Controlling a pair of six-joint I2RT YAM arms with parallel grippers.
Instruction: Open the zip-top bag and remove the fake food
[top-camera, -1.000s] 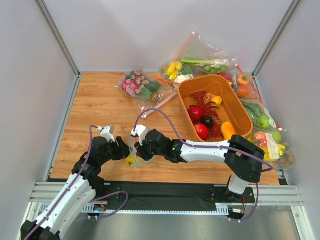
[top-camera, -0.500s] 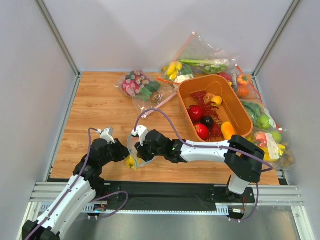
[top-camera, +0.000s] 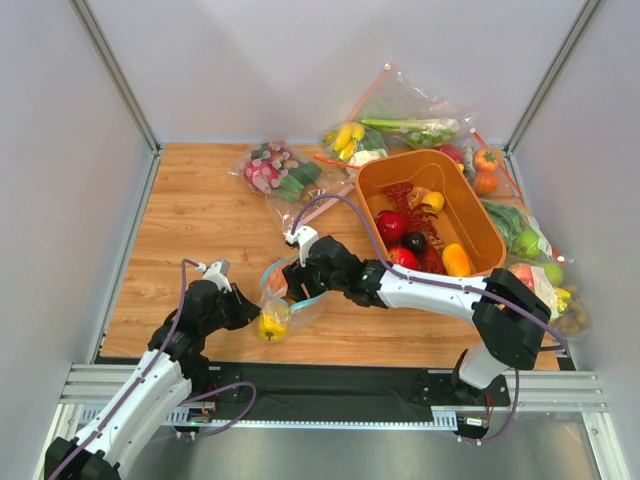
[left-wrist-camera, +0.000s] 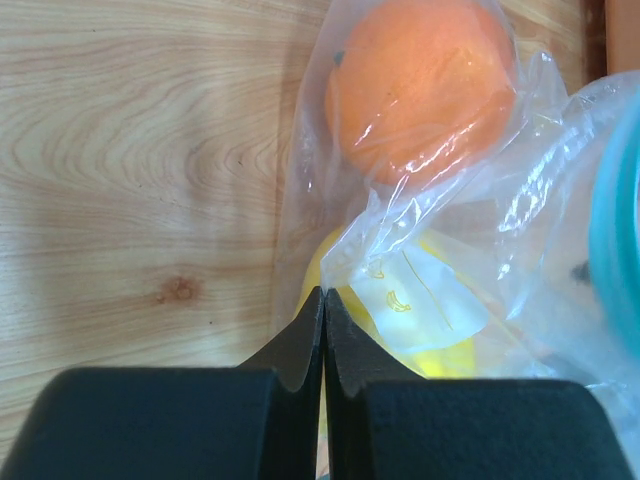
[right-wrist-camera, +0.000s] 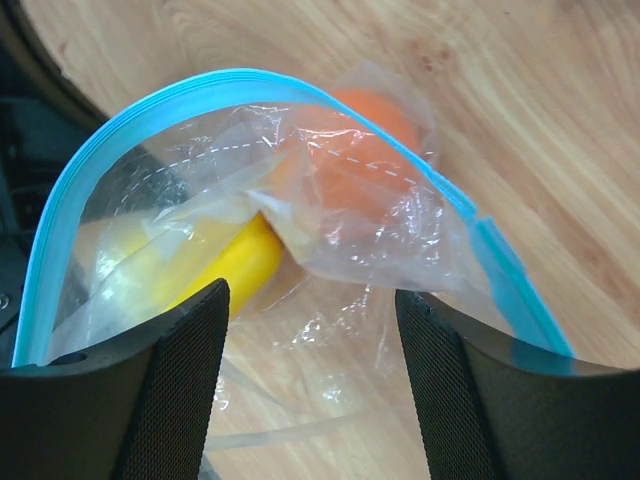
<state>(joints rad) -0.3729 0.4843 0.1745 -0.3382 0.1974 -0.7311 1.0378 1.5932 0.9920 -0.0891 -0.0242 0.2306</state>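
Note:
The zip-top bag (top-camera: 288, 303) lies near the table's front edge, its teal-blue strip (right-wrist-camera: 200, 95) bowed into a wide open loop. Inside it are fake food pieces: an orange fruit (left-wrist-camera: 420, 85) and a yellow one (left-wrist-camera: 400, 330). My left gripper (left-wrist-camera: 323, 292) is shut on a fold of clear plastic at the bag's closed end, beside the yellow fruit (top-camera: 270, 326). At the bag's mouth my right gripper (right-wrist-camera: 312, 340) is open, its fingers (right-wrist-camera: 180, 380) wide apart under the arching strip, with loose plastic between them.
An orange bin (top-camera: 415, 156) at the right holds a red lobster, round red fruits (top-camera: 390, 228), a dark one and a yellow one. Filled clear bags lie behind it (top-camera: 275, 170) and along the right edge (top-camera: 530, 270).
My left gripper has shut on the bag's closed end. My right gripper has opened and moved up and right, and the teal mouth now gapes wider.

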